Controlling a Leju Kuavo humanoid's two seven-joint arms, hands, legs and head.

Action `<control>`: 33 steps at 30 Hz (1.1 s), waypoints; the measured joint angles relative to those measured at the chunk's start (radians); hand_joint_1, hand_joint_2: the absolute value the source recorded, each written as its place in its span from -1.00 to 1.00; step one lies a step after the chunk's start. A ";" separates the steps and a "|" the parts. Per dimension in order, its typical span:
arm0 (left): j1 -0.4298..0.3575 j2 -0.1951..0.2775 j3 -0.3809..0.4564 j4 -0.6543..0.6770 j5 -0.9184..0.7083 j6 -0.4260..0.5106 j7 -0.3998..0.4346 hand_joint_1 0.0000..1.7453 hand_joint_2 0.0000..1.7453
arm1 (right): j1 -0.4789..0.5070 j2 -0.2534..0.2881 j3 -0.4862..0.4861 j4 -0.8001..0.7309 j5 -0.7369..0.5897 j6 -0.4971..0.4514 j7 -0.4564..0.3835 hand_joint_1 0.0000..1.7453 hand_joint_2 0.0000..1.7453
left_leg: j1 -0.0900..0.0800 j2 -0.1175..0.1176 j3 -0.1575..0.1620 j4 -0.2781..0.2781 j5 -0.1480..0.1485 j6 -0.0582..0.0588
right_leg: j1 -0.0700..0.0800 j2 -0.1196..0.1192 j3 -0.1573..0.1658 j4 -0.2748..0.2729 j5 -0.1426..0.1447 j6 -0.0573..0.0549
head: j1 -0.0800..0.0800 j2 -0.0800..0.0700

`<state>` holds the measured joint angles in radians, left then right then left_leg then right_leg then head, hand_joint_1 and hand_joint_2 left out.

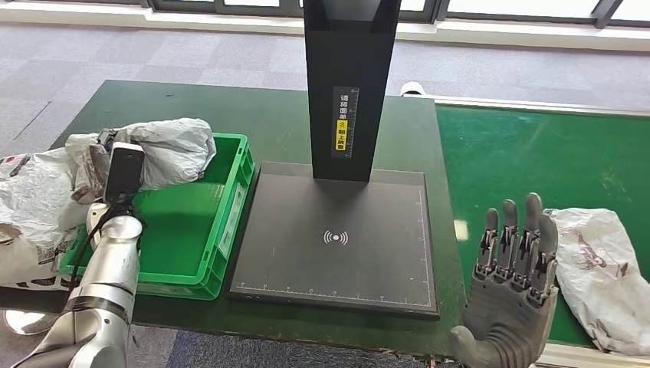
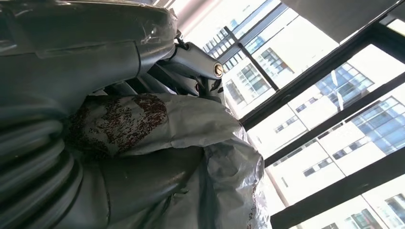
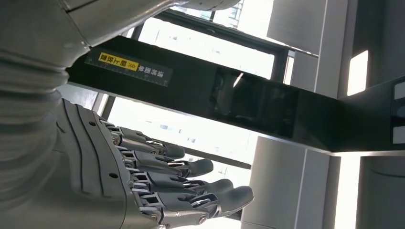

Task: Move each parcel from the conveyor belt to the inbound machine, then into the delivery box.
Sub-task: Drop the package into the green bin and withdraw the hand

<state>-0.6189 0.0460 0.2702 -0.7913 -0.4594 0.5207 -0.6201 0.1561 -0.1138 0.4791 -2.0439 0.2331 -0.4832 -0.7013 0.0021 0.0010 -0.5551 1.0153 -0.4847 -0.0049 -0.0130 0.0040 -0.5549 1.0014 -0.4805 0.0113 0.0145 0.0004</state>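
Our left hand [image 1: 115, 153] grips a parcel [image 1: 172, 149] over the green box [image 1: 230, 222], so we judge release comes next, then our empty, spread right hand [image 1: 513, 295] takes the belt [image 1: 536, 161] parcel [image 1: 605, 276].

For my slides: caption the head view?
Left hand holds grey parcel over green box; right hand open.

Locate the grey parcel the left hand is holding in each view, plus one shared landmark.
Head view: grey parcel at upper left, over the green box, held by the left hand.
Left wrist view: fills the centre, against the fingers.
Right wrist view: not in it.
Shared landmark: black scanner post, also in the right wrist view.
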 joint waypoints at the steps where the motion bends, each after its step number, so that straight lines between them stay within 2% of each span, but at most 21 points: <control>1: -0.005 -0.002 0.001 0.020 -0.005 0.004 0.000 0.69 1.00 | 0.001 0.000 0.000 0.000 -0.001 -0.003 0.000 -1.00 1.00 | 0.000 0.000 0.000 0.000 0.000 0.000 | 0.000 0.000 0.000 0.000 0.000 0.000 | 0.000 0.000; 3: -0.010 -0.003 0.004 0.052 -0.010 0.007 -0.003 -0.30 1.00 | 0.002 0.000 0.000 0.000 -0.009 -0.006 0.000 -1.00 1.00 | 0.000 0.001 0.000 0.000 0.000 0.000 | 0.000 0.001 0.000 0.000 0.000 0.000 | 0.000 0.000; 4: -0.011 -0.004 0.005 0.064 -0.012 0.010 -0.008 -0.81 0.50 | 0.002 -0.001 0.000 0.000 -0.014 -0.007 0.000 -1.00 1.00 | 0.000 0.001 0.000 0.000 0.000 0.000 | 0.000 0.001 -0.001 0.000 0.000 0.000 | 0.000 0.000; 5: -0.011 -0.005 0.006 0.073 -0.012 0.012 -0.016 -1.00 0.00 | 0.002 -0.001 0.000 0.000 -0.018 -0.009 0.000 -1.00 1.00 | 0.000 0.001 0.000 0.000 0.000 0.000 | 0.000 0.001 -0.001 0.000 0.000 0.000 | 0.000 0.000; 7: -0.010 -0.008 0.006 0.085 -0.010 0.013 -0.036 -1.00 -1.00 | 0.002 -0.004 0.000 0.000 -0.023 -0.018 0.000 -1.00 1.00 | 0.000 0.001 0.000 0.000 0.000 0.000 | 0.000 0.000 -0.001 0.000 0.000 0.000 | 0.000 0.000; 12: 0.029 -0.040 0.008 0.046 0.041 -0.016 -0.072 -1.00 -1.00 | 0.017 -0.015 0.002 0.000 -0.030 -0.056 0.000 -1.00 1.00 | 0.000 0.000 0.000 0.000 -0.001 0.000 | 0.000 0.000 0.000 0.000 0.000 0.000 | 0.000 0.000; 19: 0.195 -0.099 0.006 -0.235 0.138 -0.036 -0.074 -1.00 -1.00 | 0.068 -0.049 0.019 -0.013 -0.060 -0.065 0.000 -1.00 1.00 | -0.002 0.002 0.004 -0.001 -0.004 0.000 | -0.002 0.002 0.003 0.000 -0.002 0.000 | 0.000 0.000; 21: 0.267 -0.114 0.004 -0.326 0.167 -0.033 -0.076 -1.00 -1.00 | 0.075 -0.055 0.019 -0.019 -0.077 -0.032 0.000 -1.00 1.00 | -0.002 0.003 0.006 -0.001 -0.005 0.000 | -0.002 0.002 0.005 -0.001 -0.004 0.000 | 0.000 0.000; 25: 0.475 -0.156 -0.009 -0.560 0.244 -0.019 -0.081 -1.00 -1.00 | 0.106 -0.059 0.010 -0.032 -0.118 0.103 0.000 -1.00 1.00 | -0.002 0.008 0.007 -0.001 -0.008 0.000 | -0.001 0.006 0.003 -0.001 -0.005 -0.001 | 0.000 0.000; 30: 0.607 -0.186 -0.023 -0.730 0.265 -0.013 -0.083 -1.00 -1.00 | 0.114 -0.059 -0.013 -0.036 -0.136 0.172 0.000 -1.00 1.00 | -0.001 0.006 0.006 -0.001 -0.008 0.001 | -0.001 0.005 0.004 -0.001 -0.005 0.000 | 0.000 0.000; 33: 0.691 -0.198 -0.036 -0.831 0.247 0.025 -0.083 -1.00 -1.00 | 0.118 -0.055 -0.045 -0.036 -0.153 0.258 0.000 -1.00 1.00 | -0.001 0.006 0.006 -0.001 -0.008 0.000 | -0.001 0.005 0.004 -0.001 -0.005 0.000 | 0.000 0.000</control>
<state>0.0719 -0.1517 0.2338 -1.6226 -0.2128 0.5459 -0.7031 0.2739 -0.1687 0.4339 -2.0802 0.0801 -0.2250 -0.7013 0.0007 0.0075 -0.5489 1.0147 -0.4925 -0.0044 -0.0140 0.0090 -0.5514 1.0004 -0.4856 0.0109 0.0149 0.0004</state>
